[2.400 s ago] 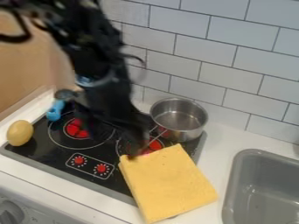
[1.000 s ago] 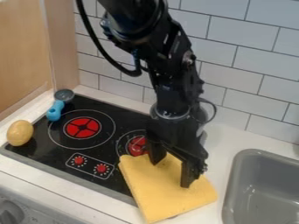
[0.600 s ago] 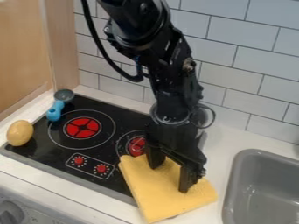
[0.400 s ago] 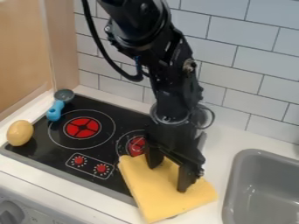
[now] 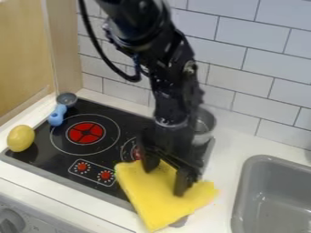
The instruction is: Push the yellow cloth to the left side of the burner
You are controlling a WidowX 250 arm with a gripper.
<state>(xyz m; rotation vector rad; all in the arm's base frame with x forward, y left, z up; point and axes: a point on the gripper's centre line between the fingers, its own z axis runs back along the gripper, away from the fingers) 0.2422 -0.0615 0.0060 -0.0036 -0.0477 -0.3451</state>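
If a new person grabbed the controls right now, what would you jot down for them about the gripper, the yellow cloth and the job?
Gripper: open, fingers apart, tips down on the cloth.
Yellow cloth: across the stove's front right edge and the counter.
Done: cloth nudged slightly left since a moment ago.
Left: push it on to the burner's left side.

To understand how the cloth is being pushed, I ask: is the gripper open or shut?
Open: the gripper's two fingers stand apart over the yellow cloth, which shows between them.
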